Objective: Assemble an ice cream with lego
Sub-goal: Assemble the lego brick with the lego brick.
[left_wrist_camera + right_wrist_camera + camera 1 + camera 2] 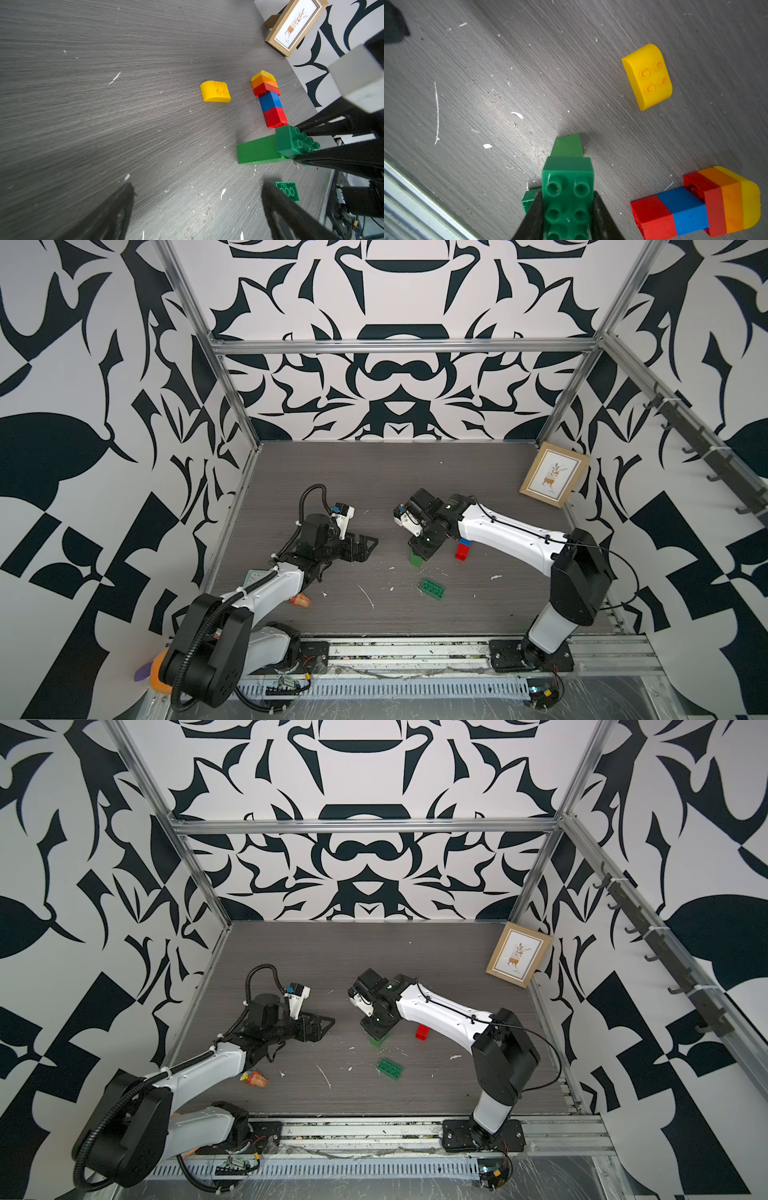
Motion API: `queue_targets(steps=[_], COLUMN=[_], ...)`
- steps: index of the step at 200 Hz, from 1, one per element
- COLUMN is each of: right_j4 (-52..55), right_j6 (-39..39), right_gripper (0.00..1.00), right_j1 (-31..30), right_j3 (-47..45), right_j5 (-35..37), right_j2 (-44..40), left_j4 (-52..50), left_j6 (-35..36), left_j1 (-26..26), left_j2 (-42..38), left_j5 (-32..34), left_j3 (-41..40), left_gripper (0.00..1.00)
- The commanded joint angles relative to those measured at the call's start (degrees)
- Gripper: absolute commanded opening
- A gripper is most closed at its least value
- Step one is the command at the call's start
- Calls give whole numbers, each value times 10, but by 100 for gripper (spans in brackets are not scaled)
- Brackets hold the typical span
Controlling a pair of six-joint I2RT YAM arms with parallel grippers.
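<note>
Right gripper [566, 196] clamped on dark green studded plastic brick [568, 168], left gripper [198, 187] spread open near it, yellow domed brick [648, 76] and red-blue-orange-yellow stack [695, 207] lying beside it

My left arm [270, 589] reaches in low, and its tool [368, 548] slants downward, the jaws spread wide with nothing between them. My right arm [507, 531] bends inward with the wrist turned down; its tool [419, 551] points downward, the jaws pressed on a green brick [568, 187].
</note>
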State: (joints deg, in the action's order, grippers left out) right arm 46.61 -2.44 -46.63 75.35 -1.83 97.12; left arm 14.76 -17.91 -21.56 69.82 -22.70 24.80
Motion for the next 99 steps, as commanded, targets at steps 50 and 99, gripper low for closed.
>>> queue_targets(steps=[50, 99], right_j4=[34, 32], right_j6=[-39, -28], right_gripper=[41, 56], right_j1=[-12, -12], right_j3=[3, 23], right_j5=[32, 42], right_j2=[9, -3], left_j4=[0, 0], left_j6=[8, 7], left_j1=[-1, -1], left_j2=[-5, -9], left_j5=[3, 8], left_j3=[-4, -6], left_gripper=[99, 99])
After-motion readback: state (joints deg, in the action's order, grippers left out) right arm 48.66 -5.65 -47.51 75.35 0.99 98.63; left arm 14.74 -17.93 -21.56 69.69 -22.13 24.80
